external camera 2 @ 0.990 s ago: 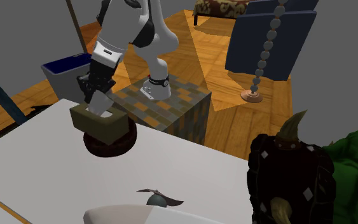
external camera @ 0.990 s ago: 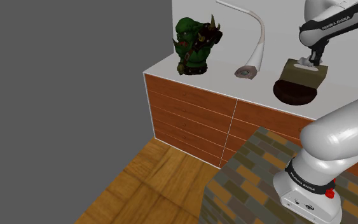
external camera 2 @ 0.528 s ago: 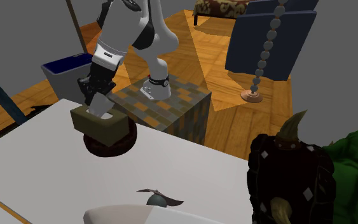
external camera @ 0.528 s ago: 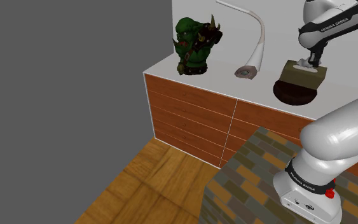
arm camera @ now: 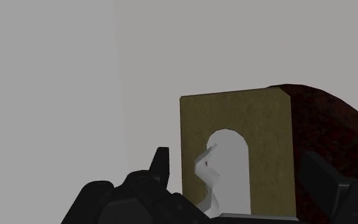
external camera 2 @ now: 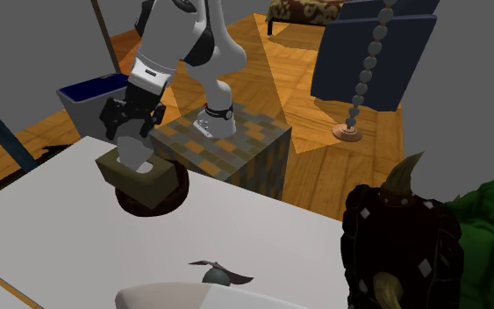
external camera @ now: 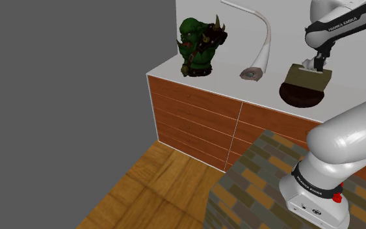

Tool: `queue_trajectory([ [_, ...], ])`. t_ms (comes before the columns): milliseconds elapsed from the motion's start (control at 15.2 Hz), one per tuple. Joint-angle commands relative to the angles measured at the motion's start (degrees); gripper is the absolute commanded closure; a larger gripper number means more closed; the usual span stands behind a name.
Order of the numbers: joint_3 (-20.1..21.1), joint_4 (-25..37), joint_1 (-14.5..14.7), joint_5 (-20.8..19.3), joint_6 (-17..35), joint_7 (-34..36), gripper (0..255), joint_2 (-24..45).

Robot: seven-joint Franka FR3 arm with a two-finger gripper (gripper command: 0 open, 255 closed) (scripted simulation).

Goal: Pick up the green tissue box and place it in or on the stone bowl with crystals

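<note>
Green ogre bust [external camera: 201, 47] and bent white lamp [external camera: 252, 72] — both on the white counter [external camera: 223, 84].

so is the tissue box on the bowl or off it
On it: the olive tissue box sits atop the dark bowl, fingers apart on either side.

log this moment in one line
olive-brown tissue box: sitting on dark brown round bowl | black two-finger hand: open, above box, not gripping | placement: looks done

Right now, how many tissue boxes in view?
1. The olive-brown tissue box sits on the dark bowl, at the shoulder view's right end of the white counter. The arm may hide more beyond it.
</note>
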Motion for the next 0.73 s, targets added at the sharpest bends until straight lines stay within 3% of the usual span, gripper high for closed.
queue_trajectory([
  [0,1.57,0.76,0.5,0.83,-3.21,-0.32,0,-1.86],
  [132,3.47,1.77,1.09,1.84,-6.88,-0.63,0,-3.84],
  [660,3.49,1.77,1.07,1.85,-6.87,-0.63,0,-3.83],
])
